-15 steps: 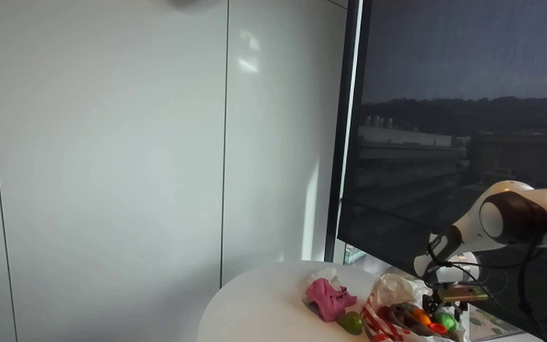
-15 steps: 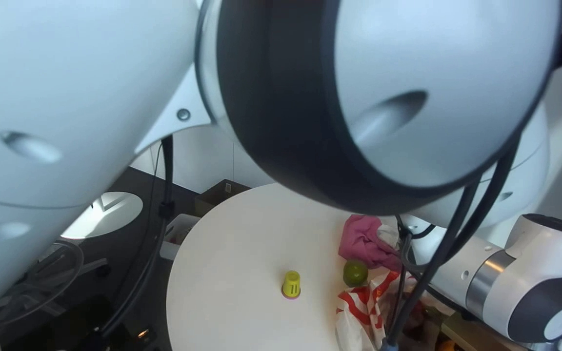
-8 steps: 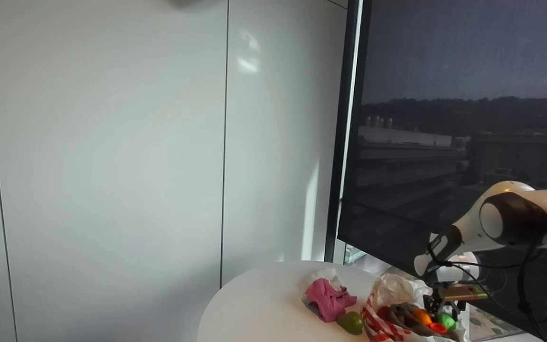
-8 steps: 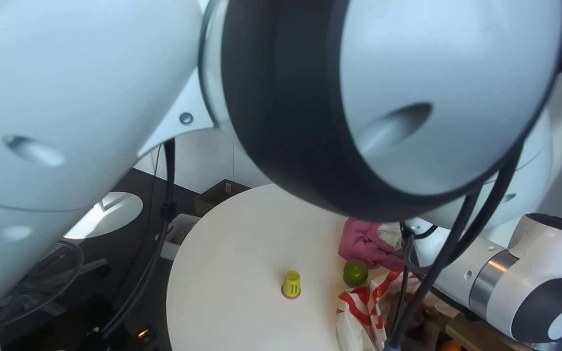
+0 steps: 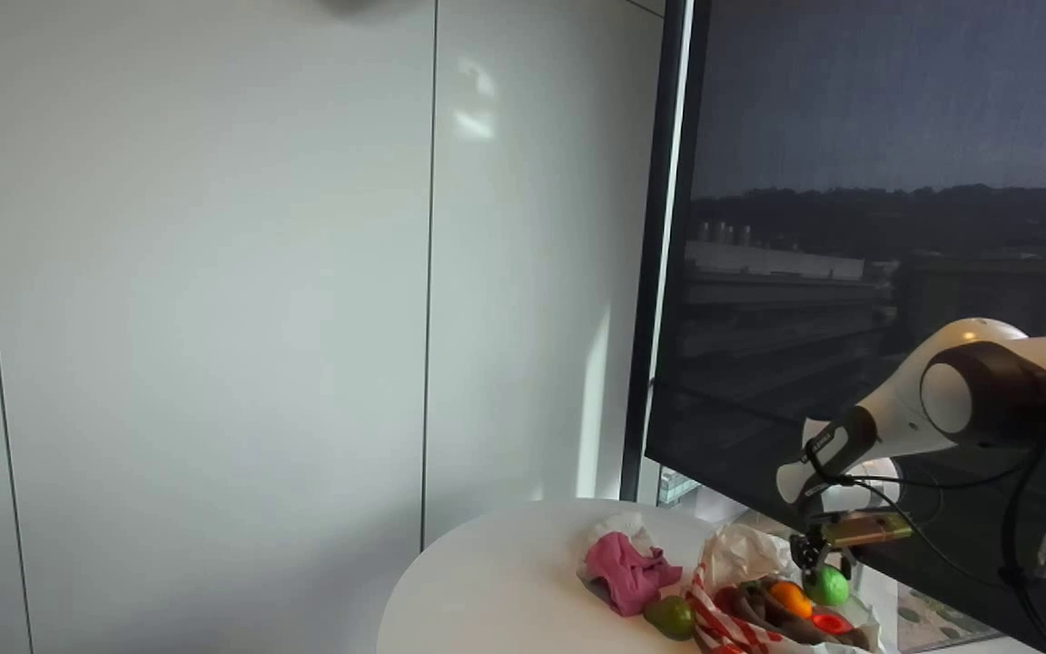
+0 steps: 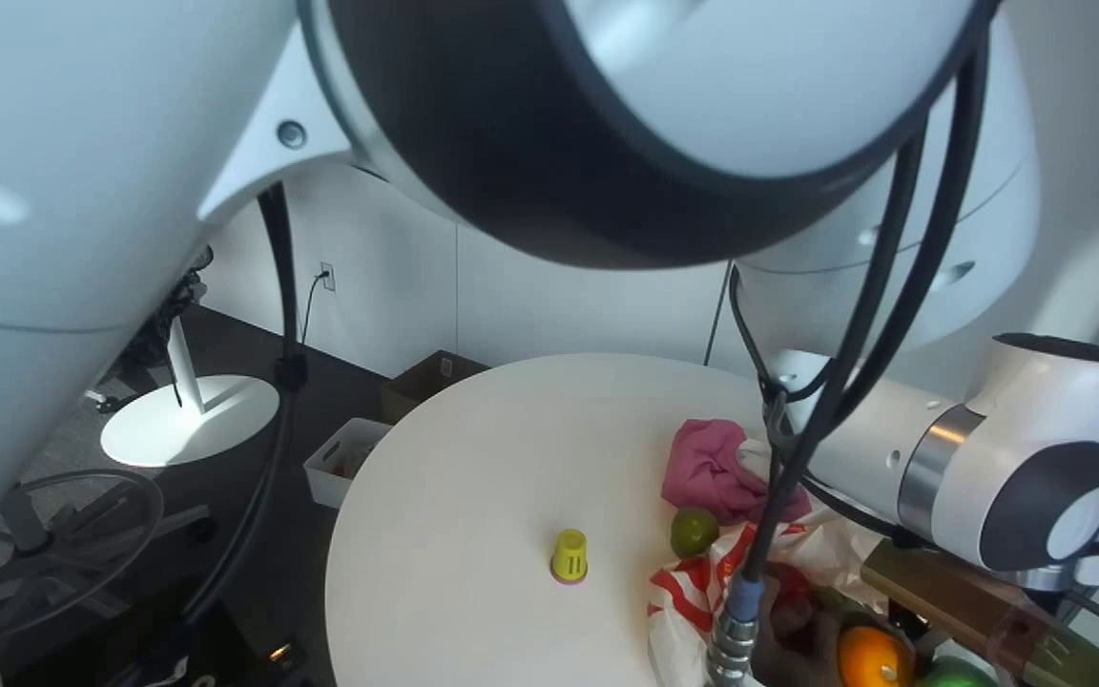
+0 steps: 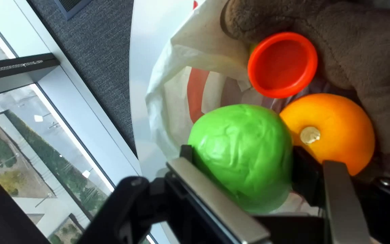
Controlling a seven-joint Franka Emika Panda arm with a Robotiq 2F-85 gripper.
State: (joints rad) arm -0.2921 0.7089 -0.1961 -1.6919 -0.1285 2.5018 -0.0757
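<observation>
Green ball (image 7: 242, 142), wrinkled and glossy, at the open mouth of the bag (image 7: 212, 44), on the side away from the pink cloth (image 5: 627, 577). Fingers (image 7: 345, 203) closed on it from both flanks; looks a true hold, pressure unreadable.

In the bag: orange fruit (image 7: 340, 125) touching or nearly touching the ball; red lid (image 7: 283, 64) just beside; brown plush (image 7: 367, 44) past both. Outside, dark green fruit (image 5: 671, 618) just beside the bag's wall.

Risks, as I judge them. Round, slick-looking skin: a jolt or sideways pull could roll the ball free and drop it back into the bag. One of the fingers lies close by the orange fruit and might knock or drag it. Thin rim could snag, tugging the bag and shifting its contents.

Views. Wrist view gives contact on both flanks but leaves height unsettled. Height reads better in an exterior view, ball (image 5: 830, 586) appearing above the orange fruit; whether it is free of everything beneath, cannot tell. Yellow cup (image 6: 570, 556), well apart from the bag on the tabletop (image 6: 464, 477), shows in an exterior view, not at the wrist; that same angle leaves only a green sliver of ball.
</observation>
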